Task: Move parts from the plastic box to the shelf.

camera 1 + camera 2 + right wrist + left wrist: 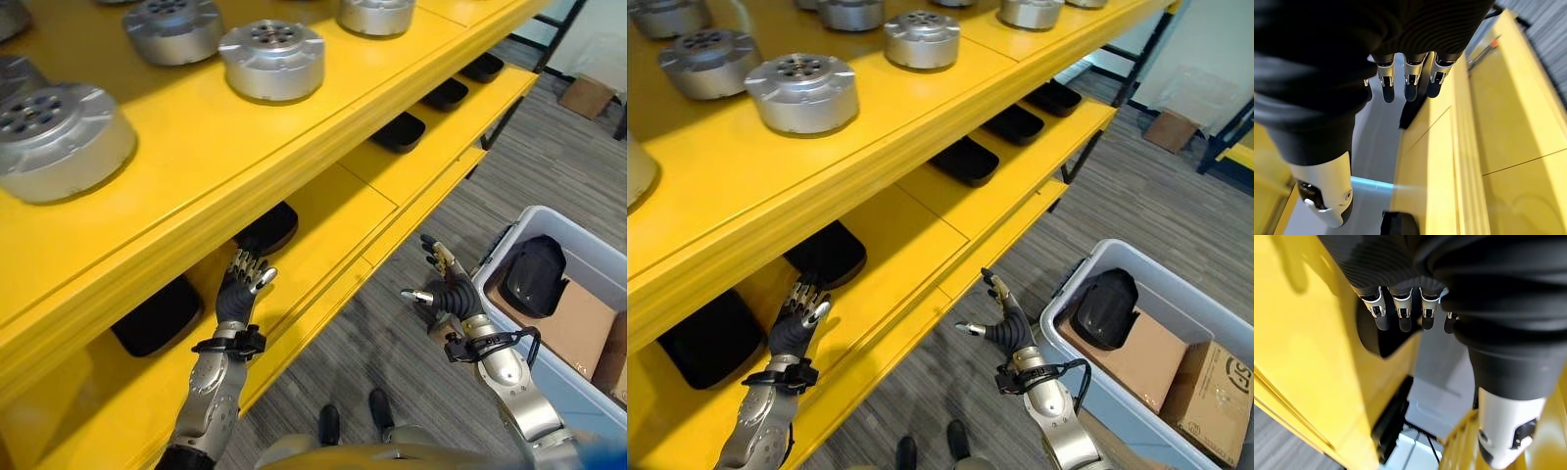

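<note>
Yellow shelf (245,147) across the upper view, black parts (828,253) on its lower tier, left hand (240,289) at 8 o'clock, fingers relaxed, empty, right hand (446,289) at 4 o'clock, spread wide, empty, plastic box (509,362) at 4 o'clock, one black part (534,274) inside.

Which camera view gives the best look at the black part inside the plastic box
The right eye view: the black part sits whole in the plastic box, beside the cardboard boxes. The left eye view has it too, nearer the picture's edge. Neither wrist view helps.
</note>
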{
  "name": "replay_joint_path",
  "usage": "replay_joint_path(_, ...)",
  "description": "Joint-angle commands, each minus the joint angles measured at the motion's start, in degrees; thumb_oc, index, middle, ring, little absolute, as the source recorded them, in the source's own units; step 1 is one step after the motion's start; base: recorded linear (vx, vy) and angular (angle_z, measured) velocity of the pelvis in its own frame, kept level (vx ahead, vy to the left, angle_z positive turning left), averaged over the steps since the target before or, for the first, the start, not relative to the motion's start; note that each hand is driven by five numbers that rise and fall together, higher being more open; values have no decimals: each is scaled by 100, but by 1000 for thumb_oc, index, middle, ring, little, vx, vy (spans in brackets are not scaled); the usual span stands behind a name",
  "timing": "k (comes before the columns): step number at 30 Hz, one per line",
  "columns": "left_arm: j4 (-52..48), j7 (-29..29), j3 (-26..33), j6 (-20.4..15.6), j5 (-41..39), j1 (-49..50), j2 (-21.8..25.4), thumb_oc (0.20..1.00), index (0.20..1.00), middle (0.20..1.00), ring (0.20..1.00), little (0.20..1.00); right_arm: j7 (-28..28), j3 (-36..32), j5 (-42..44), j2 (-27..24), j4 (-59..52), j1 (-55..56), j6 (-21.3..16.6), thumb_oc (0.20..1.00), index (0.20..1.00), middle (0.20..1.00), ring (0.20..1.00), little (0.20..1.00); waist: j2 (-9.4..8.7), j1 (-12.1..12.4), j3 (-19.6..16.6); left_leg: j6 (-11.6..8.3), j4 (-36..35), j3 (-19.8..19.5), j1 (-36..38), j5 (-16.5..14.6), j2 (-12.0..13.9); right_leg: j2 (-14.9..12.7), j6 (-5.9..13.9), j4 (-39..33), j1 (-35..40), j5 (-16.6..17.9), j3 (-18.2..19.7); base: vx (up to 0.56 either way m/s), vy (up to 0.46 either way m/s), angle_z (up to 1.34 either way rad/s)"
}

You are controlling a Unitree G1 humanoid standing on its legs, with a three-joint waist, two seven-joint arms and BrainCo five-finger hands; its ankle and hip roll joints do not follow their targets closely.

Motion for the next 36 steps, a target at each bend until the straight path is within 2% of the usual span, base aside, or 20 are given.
replay_joint_path(1, -111, 24, 61, -218, 308, 60, 107, 1000, 1000, 1000, 1000, 1000, -70, -167, 83, -27, -169, -257, -204, 1000, 1000, 1000, 1000, 1000, 68, 42, -292, -201, 19, -515, -409, 156, 133, 205, 289, 749, -115, -149, -2, 1, 63, -43)
replay_joint_path(4, -145, 93, 60, -208, 340, -49, 129, 1000, 1000, 1000, 1000, 1000, -95, -101, 81, 23, -189, -381, -176, 1000, 1000, 1000, 1000, 1000, 153, 16, -114, -170, 104, -194, -386, 76, 197, 202, 436, 1313, -462, -204, -95, -87, 82, -49)
replay_joint_path(6, -204, 129, 87, -181, 392, -36, 147, 1000, 1000, 1000, 1000, 1000, -105, -88, 66, 88, -193, -397, -149, 1000, 1000, 1000, 1000, 1000, 199, 114, -4, -179, 145, 49, -289, -44, 276, -193, 481, 1603, -648, -223, -991, -43, 37, -109)
replay_joint_path(7, -255, 136, 159, -157, 341, 57, 117, 1000, 1000, 1000, 1000, 1000, -125, -44, -30, 152, -176, -410, -123, 1000, 1000, 1000, 1000, 1000, 268, 268, 29, -232, 107, 333, -142, -139, 393, -882, 449, 1606, -645, -122, -2112, 39, -30, -192)
replay_joint_path(8, -231, 135, 215, -130, 248, 139, 79, 1000, 1000, 1000, 1000, 1000, -121, 61, -65, 217, -91, -517, -74, 1000, 1000, 1000, 1000, 1000, 279, 255, 57, -240, 15, 562, 14, -204, 466, -1342, 553, 1484, -853, 327, -2501, 67, -62, -195)
replay_joint_path(11, -239, 96, 303, -124, 194, 199, 73, 1000, 1000, 1000, 1000, 1000, -63, 130, -75, 248, 13, -648, -23, 1000, 1000, 1000, 1000, 1000, 245, 240, 130, -293, -8, 687, 176, -308, 495, -1601, 744, 1110, -1018, 829, -2536, 102, -124, -135)
replay_joint_path(12, -241, 102, 336, -116, 203, 199, 73, 1000, 1000, 1000, 1000, 1000, -68, 136, -95, 256, 26, -687, -14, 1000, 1000, 1000, 1000, 1000, 246, 232, 154, -329, -1, 731, 241, -356, 528, -1801, 835, 959, -1113, 1055, -2579, 142, -170, -65)
replay_joint_path(14, -226, 114, 396, -117, 215, 213, 63, 1000, 1000, 1000, 1000, 1000, -72, 114, -158, 240, -50, -710, 1, 1000, 1000, 1000, 1000, 1000, 190, 189, 198, -394, 12, 755, 400, -466, 572, -1980, 913, 832, -1126, 1268, -2605, 160, -180, -18)
replay_joint_path(17, -98, 202, 395, -140, 259, 76, -31, 1000, 1000, 1000, 1000, 1000, -94, 86, -276, 214, -74, -708, 31, 1000, 1000, 1000, 1000, 1000, 10, 205, 60, -488, 1, 709, 493, -607, 524, -1988, 972, 641, -886, 1273, -2806, 182, -193, 15)
replay_joint_path(19, -57, 282, 346, -169, 144, -118, -120, 1000, 1000, 1000, 1000, 1000, -174, -6, -284, 63, -142, -698, -5, 1000, 1000, 1000, 1000, 1000, 36, 97, -11, -772, 215, 521, 440, -661, 990, -1786, 821, 875, -709, 804, -3024, 292, -496, 19)
replay_joint_path(20, -74, 252, 285, -173, 108, -144, -139, 1000, 1000, 1000, 1000, 1000, -174, -44, -247, -18, -166, -699, -17, 1000, 1000, 1000, 1000, 1000, 98, 19, 0, -899, 278, 483, 396, -589, 1247, -1644, 718, 920, -660, 583, -3112, 204, -431, 58)
replay_joint_path(22, -81, 239, 237, -153, 80, -131, -177, 1000, 1000, 1000, 1000, 1000, -194, -81, -204, -127, -177, -692, -42, 1000, 1000, 1000, 1000, 1000, 199, -53, -20, -1048, 266, 535, 393, -405, 1500, -1446, 616, 922, -681, 411, -3159, 145, -317, 51)
replay_joint_path(27, -99, 239, 204, -154, 97, -125, -220, 1000, 1000, 1000, 1000, 1000, -317, -196, -182, -265, -141, -618, -85, 1000, 1000, 1000, 1000, 1000, 373, -162, 18, -1284, 589, 636, 251, 226, 1913, -975, 355, 917, -785, 144, -3065, 75, -206, -22)
replay_joint_path(30, -123, 255, 238, -158, 90, -108, -232, 1000, 1000, 1000, 1000, 1000, -352, -261, -150, -305, -171, -553, -116, 1000, 1000, 1000, 1000, 1000, 377, -179, 71, -1320, 974, 586, 129, 515, 2010, -764, 210, 865, -774, 55, -2949, 51, -151, -36)
replay_joint_path(31, -146, 267, 271, -168, 97, -97, -224, 1000, 1000, 1000, 1000, 1000, -358, -284, -141, -325, -173, -540, -134, 1000, 1000, 1000, 1000, 1000, 359, -178, 107, -1323, 1279, 504, 50, 646, 2063, -645, 133, 847, -744, 3, -2872, 90, -280, -30)
replay_joint_path(32, -153, 269, 307, -160, 108, -100, -207, 1000, 1000, 1000, 1000, 1000, -368, -289, -146, -351, -180, -503, -147, 1000, 1000, 1000, 1000, 1000, 278, -146, 228, -1255, 2219, 408, -319, 929, 2133, -443, -72, 815, -618, -157, -2736, 64, -228, -33)
replay_joint_path(33, -152, 269, 309, -160, 108, -104, -204, 1000, 1000, 1000, 1000, 1000, -368, -291, -146, -348, -181, -506, -146, 1000, 1000, 1000, 1000, 1000, 266, -157, 210, -1250, 2221, 396, -358, 951, 2117, -458, -75, 804, -643, -136, -2744, 70, -243, -33)
replay_joint_path(34, -176, 261, 296, -145, 102, -86, -205, 1000, 1000, 1000, 1000, 1000, -364, -288, -131, -364, -184, -488, -153, 1000, 1000, 1000, 1000, 1000, 182, -109, 313, -1175, 2792, 269, -602, 1005, 2037, -404, -176, 792, -545, -190, -2679, 51, -181, -54)
replay_joint_path(35, -178, 298, 257, -157, 77, -142, -215, 1000, 1000, 1000, 1000, 1000, -391, -266, -136, -412, -173, -548, -167, 1000, 1000, 1000, 1000, 1000, 57, -7, 528, -1064, 3563, -1, -1056, 972, 1667, -414, -241, 812, -466, -286, -2556, 60, -179, -65)
replay_joint_path(36, -177, 298, 258, -157, 77, -143, -214, 1000, 1000, 1000, 1000, 1000, -391, -266, -136, -411, -173, -549, -167, 1000, 1000, 1000, 1000, 1000, 59, -11, 525, -1064, 3572, -7, -1066, 969, 1668, -414, -241, 814, -470, -287, -2560, 70, -90, -72)
